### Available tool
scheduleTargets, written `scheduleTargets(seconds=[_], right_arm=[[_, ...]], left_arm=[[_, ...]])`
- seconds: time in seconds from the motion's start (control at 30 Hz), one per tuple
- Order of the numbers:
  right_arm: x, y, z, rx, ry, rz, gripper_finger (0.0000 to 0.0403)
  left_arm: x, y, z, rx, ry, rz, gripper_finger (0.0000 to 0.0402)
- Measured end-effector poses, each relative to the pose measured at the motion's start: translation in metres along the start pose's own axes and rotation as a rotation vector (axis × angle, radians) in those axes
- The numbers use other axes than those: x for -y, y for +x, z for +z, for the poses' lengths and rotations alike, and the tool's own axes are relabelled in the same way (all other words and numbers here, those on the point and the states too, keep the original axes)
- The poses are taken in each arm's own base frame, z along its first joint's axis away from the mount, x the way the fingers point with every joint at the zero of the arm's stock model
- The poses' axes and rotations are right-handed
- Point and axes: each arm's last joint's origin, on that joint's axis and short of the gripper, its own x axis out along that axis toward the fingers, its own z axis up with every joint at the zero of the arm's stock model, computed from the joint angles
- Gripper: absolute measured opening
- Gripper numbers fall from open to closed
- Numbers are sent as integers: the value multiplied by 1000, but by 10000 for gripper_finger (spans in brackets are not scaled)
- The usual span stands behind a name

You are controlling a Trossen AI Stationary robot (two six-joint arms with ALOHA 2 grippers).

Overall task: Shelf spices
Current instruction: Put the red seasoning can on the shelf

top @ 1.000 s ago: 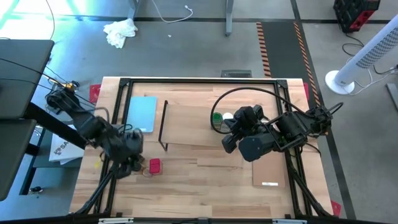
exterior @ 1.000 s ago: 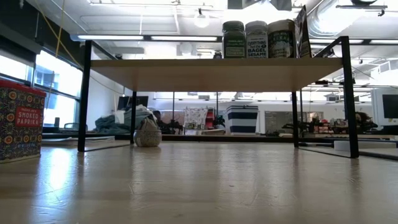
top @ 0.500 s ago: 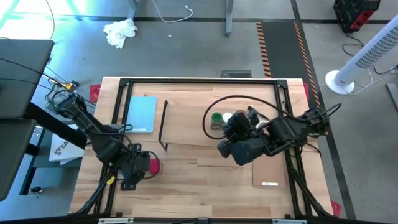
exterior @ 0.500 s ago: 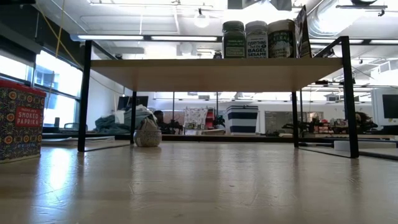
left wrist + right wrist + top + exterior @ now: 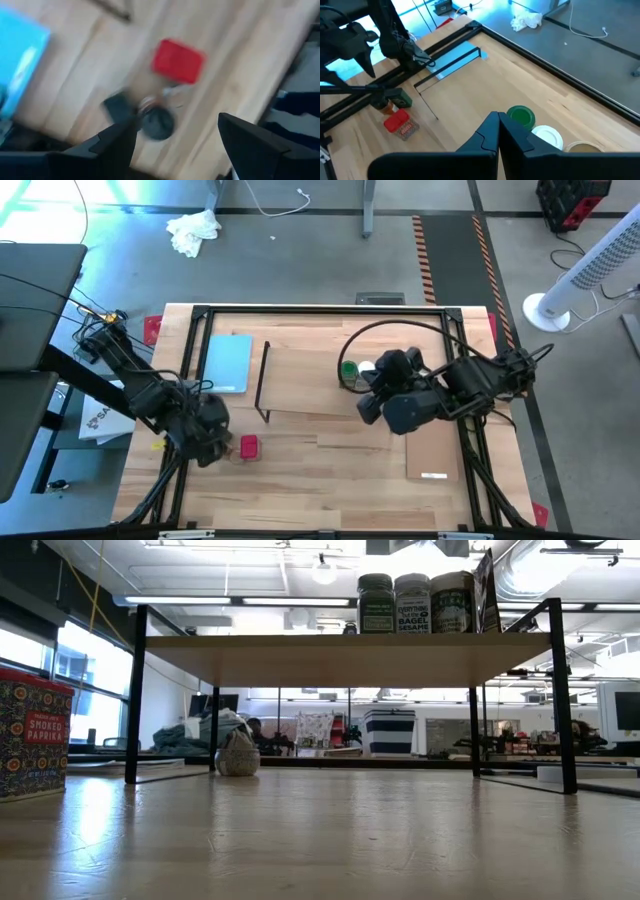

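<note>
The shelf (image 5: 345,658) is a pale plank on thin black wire end frames, and three jars stand in a row on its top: a green-lidded jar (image 5: 348,370), a white-lidded jar (image 5: 549,137) labelled "bagel sesame" and a tan-topped jar (image 5: 582,147), touching or nearly so. The right gripper (image 5: 499,131) hangs just beside them with its fingers pressed together and nothing between them; the green-lidded jar sits just past the fingertips. Off the shelf, on the table (image 5: 330,480), stands a red tin (image 5: 248,446), square-topped, its patterned side reading "smoked paprika". The left gripper (image 5: 172,137) hovers next to it, fingers (image 5: 250,145) spread wide and holding nothing; a small dark-topped jar (image 5: 157,121) lies under the gap between them, and the red tin is just beyond the fingertips. A light-blue pad (image 5: 228,362) lies flat farther off, well clear of both grippers.
</note>
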Motion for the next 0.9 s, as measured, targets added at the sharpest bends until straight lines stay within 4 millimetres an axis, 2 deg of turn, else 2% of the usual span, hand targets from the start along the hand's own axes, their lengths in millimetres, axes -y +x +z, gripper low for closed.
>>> scheduleTargets(seconds=[0.17,0.27,0.37,0.53,0.77,0.9], right_arm=[[1,5,2,-20,-5,-2,0],[3,7,4,-26,-31,-6,0],[4,11,6,-45,-24,6,0],[7,15,9,-63,-28,6,0],[11,22,15,-60,-4,-11,0],[13,25,17,-62,8,-19,0]], left_arm=[[-10,1,-5,-71,-34,117,274],[-17,2,-4,-23,-29,180,274],[-27,22,-9,-40,-94,187,274],[-44,61,-24,-109,-209,104,274],[-42,62,-10,34,-394,-49,274],[-35,73,2,65,-470,-40,274]])
